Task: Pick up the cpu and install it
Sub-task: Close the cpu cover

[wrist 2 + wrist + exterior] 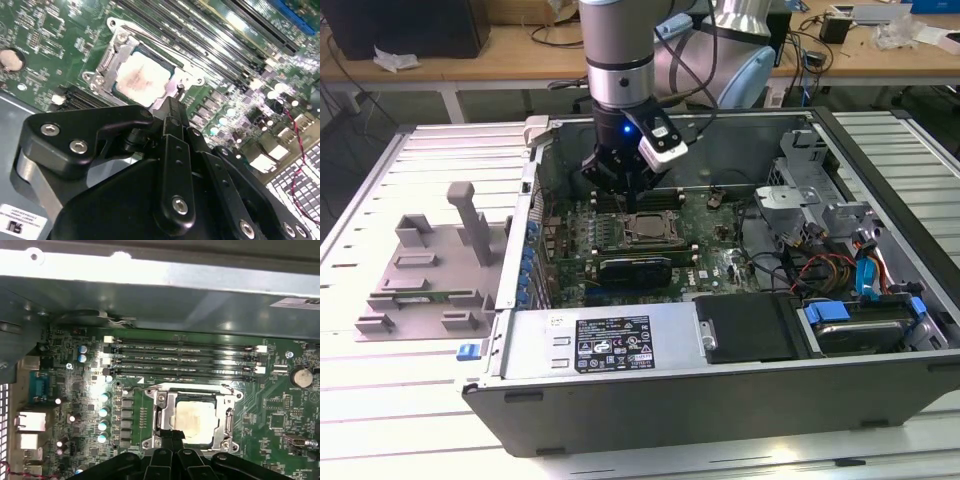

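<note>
The big grey computer case (720, 410) lies open on the worktop (380, 420), with the green board (277, 410) flat inside it. The black tool (173, 434) hangs just above the board. Its fingers are pressed together and hold nothing. The cpu (196, 421) sits in the metal frame (162, 412) on the board, right by the tool's tip.

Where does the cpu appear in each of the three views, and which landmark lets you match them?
Exterior view: the cpu sits mid-motherboard, beneath the gripper.
Second wrist view: the cpu lies just beyond the gripper.
First wrist view: the cpu, just beyond the gripper.
Shared landmark: the metal socket frame around it.
</note>
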Controlling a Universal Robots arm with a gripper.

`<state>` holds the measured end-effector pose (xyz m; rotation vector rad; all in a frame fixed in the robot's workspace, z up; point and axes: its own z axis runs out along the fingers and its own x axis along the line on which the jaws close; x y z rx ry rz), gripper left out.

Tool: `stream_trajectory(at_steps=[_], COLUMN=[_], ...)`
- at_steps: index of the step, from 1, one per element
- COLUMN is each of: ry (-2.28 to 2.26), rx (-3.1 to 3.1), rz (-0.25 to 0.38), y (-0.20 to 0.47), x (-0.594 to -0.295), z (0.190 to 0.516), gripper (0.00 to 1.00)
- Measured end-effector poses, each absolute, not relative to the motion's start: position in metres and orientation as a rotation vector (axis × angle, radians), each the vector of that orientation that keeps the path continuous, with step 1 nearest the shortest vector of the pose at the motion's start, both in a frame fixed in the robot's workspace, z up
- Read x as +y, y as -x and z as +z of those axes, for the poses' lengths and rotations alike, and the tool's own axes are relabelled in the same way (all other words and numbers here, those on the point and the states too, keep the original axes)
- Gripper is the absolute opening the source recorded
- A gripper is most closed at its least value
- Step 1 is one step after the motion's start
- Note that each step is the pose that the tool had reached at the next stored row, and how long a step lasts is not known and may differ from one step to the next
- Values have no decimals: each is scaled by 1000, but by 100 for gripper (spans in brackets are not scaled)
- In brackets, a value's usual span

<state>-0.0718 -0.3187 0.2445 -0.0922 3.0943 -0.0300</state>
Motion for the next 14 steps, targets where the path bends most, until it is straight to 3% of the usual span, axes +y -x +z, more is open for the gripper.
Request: stream_trajectory(at_steps=[14], ry=[92], rx=[3094], rz=[-30], y=[41], x=[-319], z=[250], gripper=[11])
